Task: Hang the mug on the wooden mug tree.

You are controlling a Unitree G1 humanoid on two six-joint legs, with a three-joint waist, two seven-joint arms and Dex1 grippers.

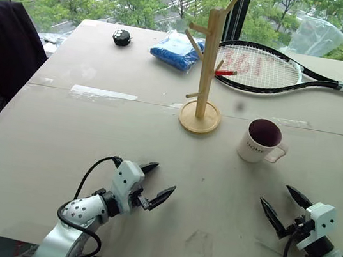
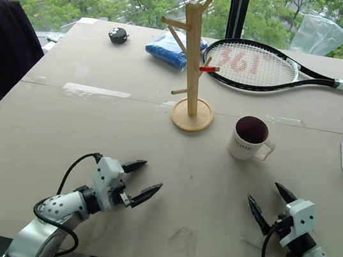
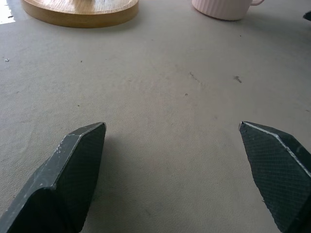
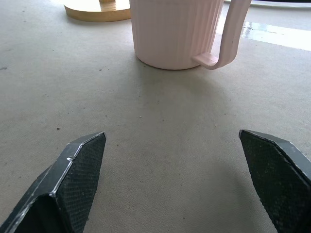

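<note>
The mug [image 1: 259, 140] stands upright on the surface [image 1: 60, 138], just right of the mug tree [image 1: 208, 63] base, handle toward the right. Left hand [image 1: 157, 183] and right hand [image 1: 284, 207] are released, empty, near the front edge.
</note>
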